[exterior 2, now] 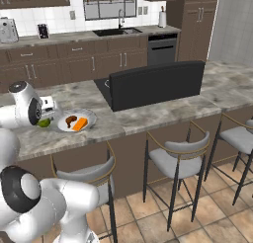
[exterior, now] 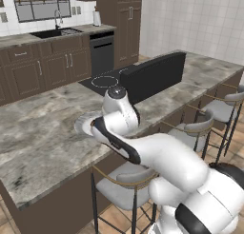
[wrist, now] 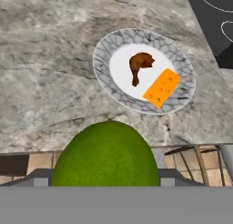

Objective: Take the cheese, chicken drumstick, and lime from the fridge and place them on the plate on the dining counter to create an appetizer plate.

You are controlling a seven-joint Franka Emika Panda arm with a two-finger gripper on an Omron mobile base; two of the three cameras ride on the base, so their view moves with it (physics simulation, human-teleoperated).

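Marbled stone dining counter (wrist: 50, 68)

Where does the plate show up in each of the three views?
Left base view: plate at centre left on the dining counter, mostly behind the arm.
Right base view: left of centre, near the counter's front edge, beside the lime.
Hand view: upper centre, bearing the chicken drumstick and cheese.
Shared landmark: the black cooktop nearby.

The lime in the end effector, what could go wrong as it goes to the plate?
The lime is round, so it may roll off the plate once released. The chicken drumstick and cheese already fill the middle, so it could knock them. It hangs near the dining counter edge; early release may drop it.
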